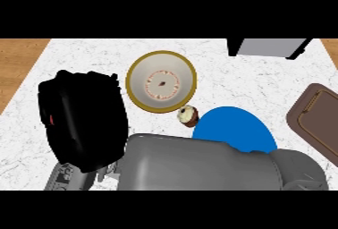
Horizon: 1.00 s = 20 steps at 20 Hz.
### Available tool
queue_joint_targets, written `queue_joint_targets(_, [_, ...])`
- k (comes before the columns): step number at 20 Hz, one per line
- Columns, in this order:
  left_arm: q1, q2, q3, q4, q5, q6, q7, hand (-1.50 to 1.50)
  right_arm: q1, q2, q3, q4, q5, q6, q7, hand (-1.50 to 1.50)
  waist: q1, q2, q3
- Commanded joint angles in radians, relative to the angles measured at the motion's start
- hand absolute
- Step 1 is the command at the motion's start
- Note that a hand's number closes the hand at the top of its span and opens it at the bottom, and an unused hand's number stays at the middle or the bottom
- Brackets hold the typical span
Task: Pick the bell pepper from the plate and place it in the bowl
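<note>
Robot hand [82, 120] beside seemingly empty bowl [146, 67].

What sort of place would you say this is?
Most likely a kitchen counter: a white marbled worktop carries a gold-rimmed bowl, a blue plate and a brown tray at its right edge.

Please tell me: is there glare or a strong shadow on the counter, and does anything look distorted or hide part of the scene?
Head view: light is even, with no glare and no strong shadow on the white counter; the black hand looms large, one dark mass almost without detail; the grey forearm hides part of the blue plate; no bell pepper shows.
</note>
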Motion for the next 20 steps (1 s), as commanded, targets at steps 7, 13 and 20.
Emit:
queue_joint_targets(7, [0.053,0.024,0.011,-0.043,0.016,-0.024,0.005,0.0,-0.235,0.004,-0.028,0.301,-0.144,-0.008,0.092,1.5,-0.003,0.009,0.0])
queue_joint_targets(13, [0.037,-0.006,-0.003,-0.028,-0.006,0.005,-0.015,0.0,-0.236,0.004,0.016,0.536,-0.121,0.094,-0.016,1.5,-0.024,0.016,0.001])
queue_joint_targets(20, [0.018,-0.006,0.012,-0.037,0.005,0.003,0.01,0.0,-0.146,0.004,0.02,0.689,-0.16,0.002,-0.163,1.5,-0.017,0.019,0.002])
